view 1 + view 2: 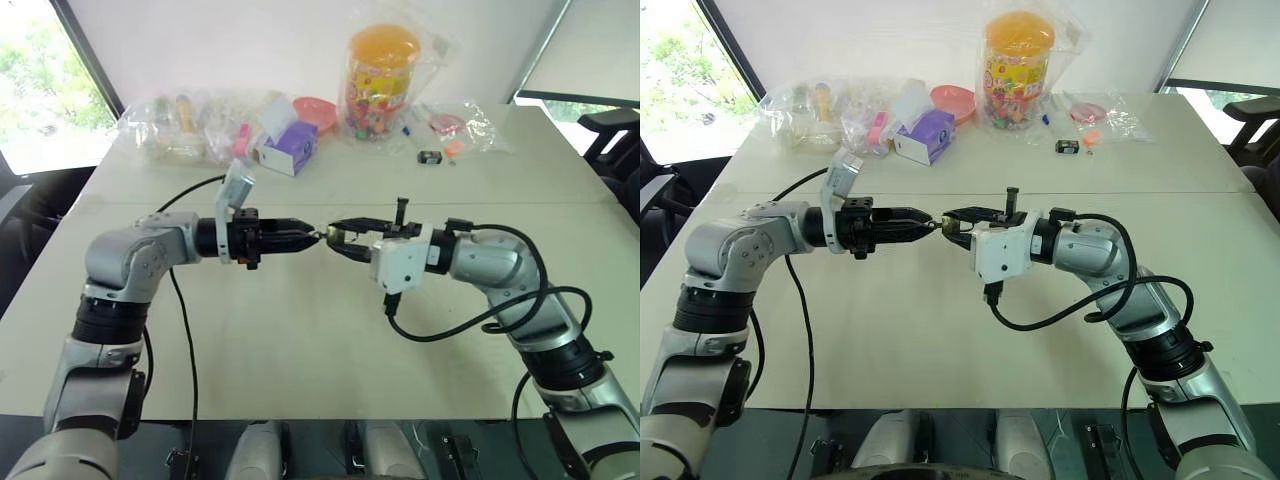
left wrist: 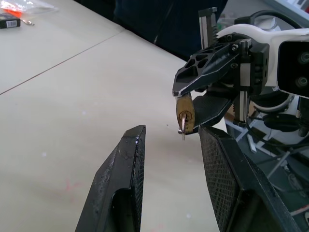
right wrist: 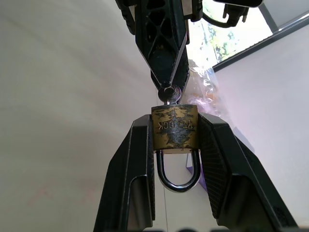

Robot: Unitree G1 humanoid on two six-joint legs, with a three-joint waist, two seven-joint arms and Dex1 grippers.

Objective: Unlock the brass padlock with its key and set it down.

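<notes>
The small brass-yellow padlock with a silvery shackle (image 3: 175, 131) is clamped by its body between the two black fingers of the right gripper (image 1: 338, 238), held up in the air above the middle of the pale beige table (image 1: 300, 330). In the right wrist view the shackle is seen seated in the body, hanging back between the fingers. The thin silvery key (image 2: 183, 129) is seated in the keyhole at the padlock's free end, its head sticking out toward the left gripper (image 1: 312, 236).

The left gripper is brought tip to tip with the right one over the table centre. In the left wrist view its black fingers (image 2: 120, 183) are seen parted, with a clear gap between them, and the key and padlock sit just beyond the tips; nothing is gripped. In the right wrist view the left gripper's tips are seen right at the key head; contact cannot be told.

At the far edge of the table a tall clear jar with an orange lid and colourful contents (image 1: 381, 80) is placed. Left of it lie a pink bowl (image 1: 315, 107), a purple and white box (image 1: 288, 146) and clear plastic bags of small items (image 1: 180, 125). Right of the jar a small black object with a pale face (image 1: 431, 157) is set down, near another clear bag (image 1: 462, 126).
</notes>
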